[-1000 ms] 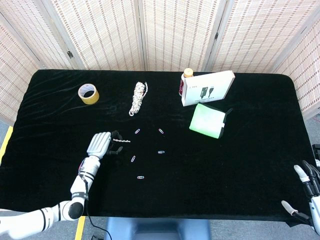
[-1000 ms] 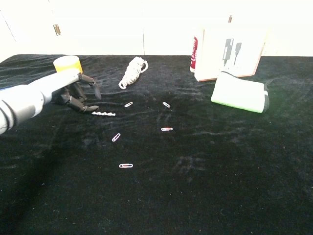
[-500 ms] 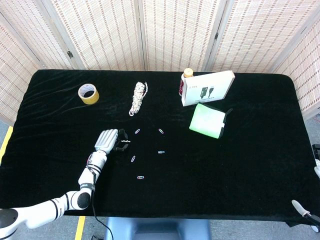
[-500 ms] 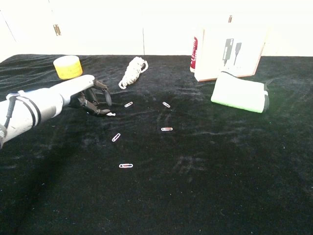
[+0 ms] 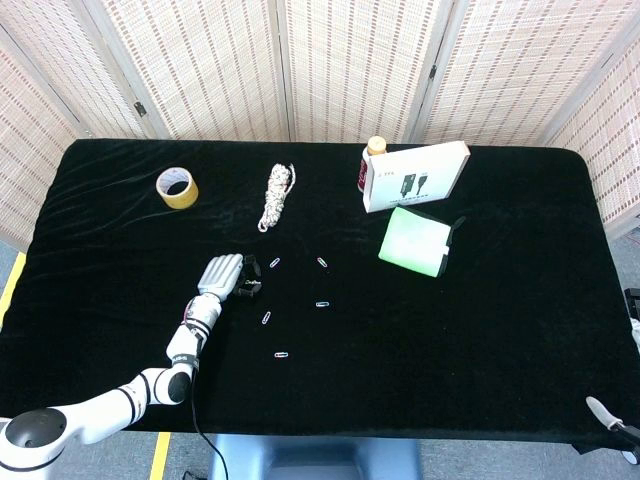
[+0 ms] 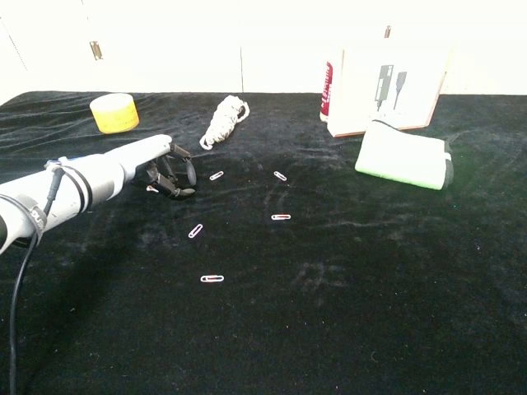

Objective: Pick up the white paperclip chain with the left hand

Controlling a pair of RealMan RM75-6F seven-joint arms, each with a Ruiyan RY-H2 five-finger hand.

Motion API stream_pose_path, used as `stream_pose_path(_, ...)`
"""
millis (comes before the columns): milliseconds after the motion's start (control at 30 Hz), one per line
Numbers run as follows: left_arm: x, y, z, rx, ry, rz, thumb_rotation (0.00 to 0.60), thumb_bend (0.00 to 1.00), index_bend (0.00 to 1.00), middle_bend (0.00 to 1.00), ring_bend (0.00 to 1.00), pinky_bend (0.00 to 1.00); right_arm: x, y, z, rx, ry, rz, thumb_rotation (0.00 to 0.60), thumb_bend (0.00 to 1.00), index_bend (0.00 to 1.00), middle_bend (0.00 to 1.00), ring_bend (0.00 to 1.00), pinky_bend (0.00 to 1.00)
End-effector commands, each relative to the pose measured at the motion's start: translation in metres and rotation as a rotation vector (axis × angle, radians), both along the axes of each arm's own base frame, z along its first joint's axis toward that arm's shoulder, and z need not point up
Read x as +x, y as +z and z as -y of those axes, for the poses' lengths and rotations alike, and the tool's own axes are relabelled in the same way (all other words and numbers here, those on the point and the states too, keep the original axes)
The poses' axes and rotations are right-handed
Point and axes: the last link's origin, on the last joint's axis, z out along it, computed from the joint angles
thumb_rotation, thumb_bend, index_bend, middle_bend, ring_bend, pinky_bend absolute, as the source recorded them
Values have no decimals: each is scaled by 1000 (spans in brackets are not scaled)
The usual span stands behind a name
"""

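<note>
The left hand (image 5: 224,275) rests low on the black table (image 5: 500,320), palm down, its dark fingers (image 6: 177,174) curled in over the spot where the white paperclip chain lies; only a tiny pale fleck of the white paperclip chain (image 6: 151,189) peeks out at the hand's underside in the chest view, and in the head view the hand hides most of it, so whether the fingers actually pinch the chain cannot be told. Just beyond the fingertips lies a loose paperclip (image 5: 274,263), with another paperclip (image 5: 266,318) just below the hand toward the robot and a third clip (image 5: 283,354) a little further that way. Two more clips (image 5: 323,304) sit off past the fingers toward the table's middle. Far ahead of the hand is a coiled white rope (image 5: 276,194), and off to its outer side near the back edge a roll of yellow tape (image 5: 176,187). Well apart, across the table, stand a white box (image 5: 413,175), a small bottle (image 5: 371,160) beside it, and a pale green pouch (image 5: 415,241). Of the right hand (image 5: 610,416) only a pale tip shows at the frame's lower corner; its pose cannot be told
</note>
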Motion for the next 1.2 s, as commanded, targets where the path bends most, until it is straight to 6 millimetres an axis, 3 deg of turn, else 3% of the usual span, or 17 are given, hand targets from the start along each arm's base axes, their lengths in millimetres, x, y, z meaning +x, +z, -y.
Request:
stream_pose_path(33, 0, -1, 0, -1, -6, -5, 600, 404, 514, 1000, 1000, 1000, 0, 0, 0, 1, -2, 0, 600, 92, 0, 0, 0, 0)
stream_pose_path(800, -18, 7, 4, 0, 1, -67, 600, 417, 516, 1000, 1000, 1000, 1, -5, 1, 34, -18, -9, 600, 92, 0, 0, 0, 0)
stream_pose_path(1200, -16, 4, 3, 15, -5, -59, 600, 442, 660, 1000, 1000, 1000, 1, -5, 1, 33, -28, -10, 600, 92, 0, 0, 0, 0)
